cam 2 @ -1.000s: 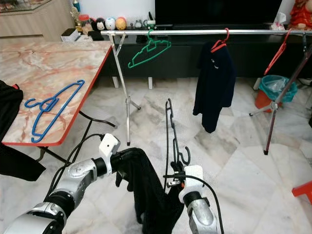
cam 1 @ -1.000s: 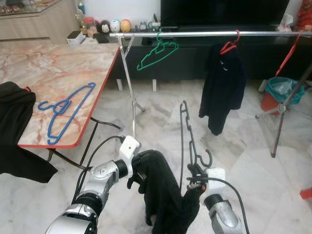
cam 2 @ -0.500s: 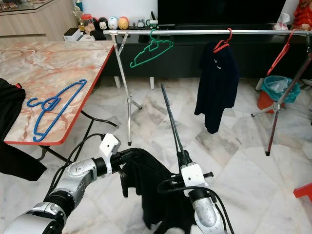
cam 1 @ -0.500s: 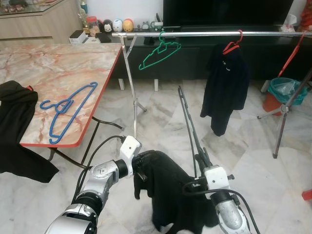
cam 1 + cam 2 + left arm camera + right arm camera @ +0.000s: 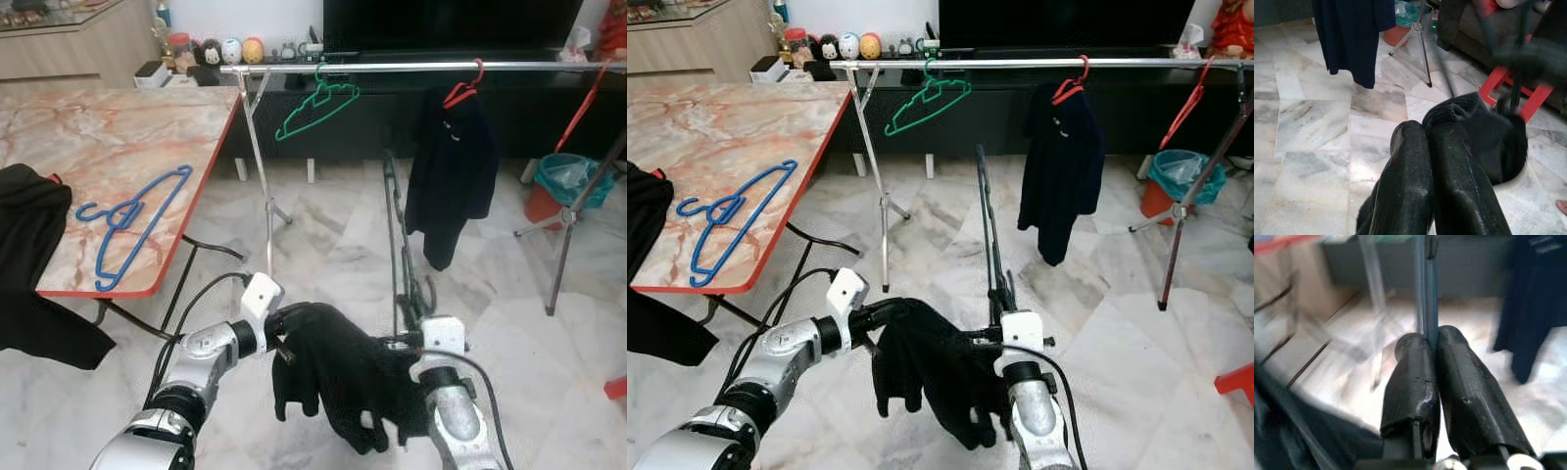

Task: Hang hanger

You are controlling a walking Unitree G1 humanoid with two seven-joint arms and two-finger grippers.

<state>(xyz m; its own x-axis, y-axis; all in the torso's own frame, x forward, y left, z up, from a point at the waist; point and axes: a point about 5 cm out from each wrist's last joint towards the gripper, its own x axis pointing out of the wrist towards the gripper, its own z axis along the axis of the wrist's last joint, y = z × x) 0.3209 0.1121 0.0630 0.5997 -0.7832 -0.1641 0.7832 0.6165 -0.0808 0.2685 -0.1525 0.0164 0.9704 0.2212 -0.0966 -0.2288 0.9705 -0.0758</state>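
A black hanger (image 5: 394,230) stands nearly upright in front of me, pinched at its lower end by my right gripper (image 5: 413,305), which is shut on it. In the right wrist view the fingers (image 5: 1415,377) clamp the hanger's thin bar (image 5: 1427,284). A black garment (image 5: 338,377) hangs between my two arms. My left gripper (image 5: 284,333) is shut on its knitted edge (image 5: 1469,122). The clothes rail (image 5: 392,68) runs across the back, beyond the hanger's top.
On the rail hang a green hanger (image 5: 315,103), a dark garment (image 5: 453,166) on a red hanger, and another red hanger (image 5: 586,98). The marble table (image 5: 108,147) at left holds a blue hanger (image 5: 132,223) and black cloth (image 5: 24,230). A teal bin (image 5: 568,181) stands far right.
My right gripper has swung the black hanger from a leftward tilt to nearly upright. The black garment now sits higher between the two grippers.
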